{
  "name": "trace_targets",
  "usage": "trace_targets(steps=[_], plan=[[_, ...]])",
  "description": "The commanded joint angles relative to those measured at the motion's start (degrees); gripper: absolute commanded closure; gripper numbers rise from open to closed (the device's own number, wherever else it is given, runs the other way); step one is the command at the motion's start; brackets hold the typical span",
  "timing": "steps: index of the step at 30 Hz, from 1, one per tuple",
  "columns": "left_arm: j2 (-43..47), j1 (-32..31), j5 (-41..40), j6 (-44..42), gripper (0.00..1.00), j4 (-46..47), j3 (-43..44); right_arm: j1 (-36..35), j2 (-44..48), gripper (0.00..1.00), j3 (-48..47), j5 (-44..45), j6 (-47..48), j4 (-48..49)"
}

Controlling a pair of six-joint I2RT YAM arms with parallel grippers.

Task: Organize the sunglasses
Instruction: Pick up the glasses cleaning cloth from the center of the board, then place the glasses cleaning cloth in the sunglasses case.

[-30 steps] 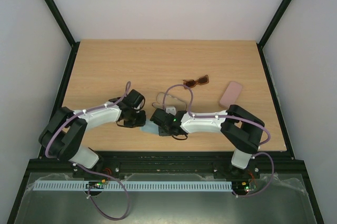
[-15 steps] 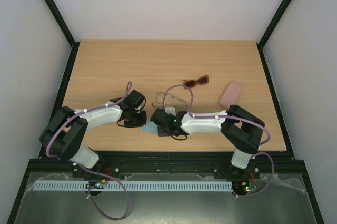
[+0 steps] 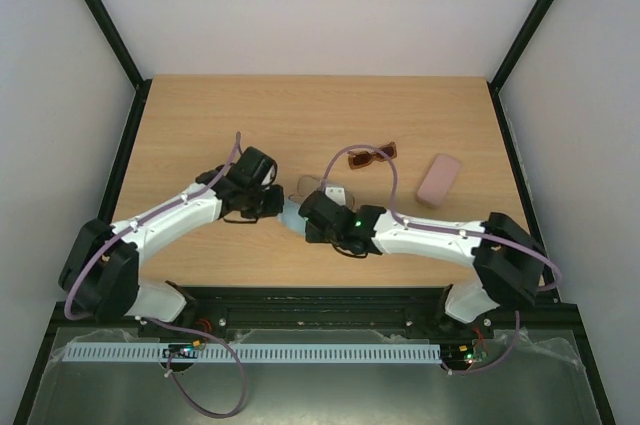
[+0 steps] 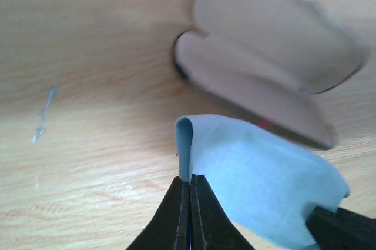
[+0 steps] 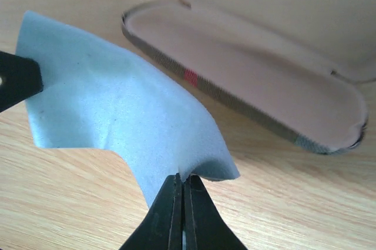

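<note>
In the left wrist view, the left gripper [image 4: 189, 190] is seen shut on a folded edge of a light blue cloth [image 4: 258, 197]; the cloth hangs just in front of an open case [image 4: 264, 79], whose pale lining and red stripe are visible; the other corner of the cloth is pinched by a dark finger at the lower right.

In the right wrist view, the right gripper [image 5: 182, 190] is likewise closed on the cloth's near corner; the cloth is stretched between both tools, beside the open case and not inside it; no glasses are seen in the case.

In the top external view, the case is made out only as a faint outline just beyond the two grippers; the reddish-brown sunglasses [image 3: 372, 154] lie beyond the case and to its right, apart from it; a pink case [image 3: 438, 178] lies further right; the wire-framed pair cannot be told with certainty.

The step in hand is judged to be handling of the cloth, not yet the glasses; next, both arms are required to move together so that neither corner slips.
</note>
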State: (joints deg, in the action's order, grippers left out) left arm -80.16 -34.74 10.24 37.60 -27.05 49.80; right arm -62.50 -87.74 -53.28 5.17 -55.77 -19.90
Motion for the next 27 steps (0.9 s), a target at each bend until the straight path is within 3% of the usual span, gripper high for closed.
trace_targets(steps=[1,11,27], plan=[[1.2,0.0,1.2,-1.3,0.98,-2.7,5.9,1.5,4.7,0.99,-1.2,5.6,-1.1,-2.5],[-10.0,0.5,3.3,-4.7,0.98,-1.6,16.1,7.3,3.7,0.99,-1.8,5.9,-0.9,-4.6],[-18.0,1.2,4.3,-7.1,0.98,-2.9,18.1,10.4,-1.3,0.99,0.7,-2.2,-0.3,-1.4]])
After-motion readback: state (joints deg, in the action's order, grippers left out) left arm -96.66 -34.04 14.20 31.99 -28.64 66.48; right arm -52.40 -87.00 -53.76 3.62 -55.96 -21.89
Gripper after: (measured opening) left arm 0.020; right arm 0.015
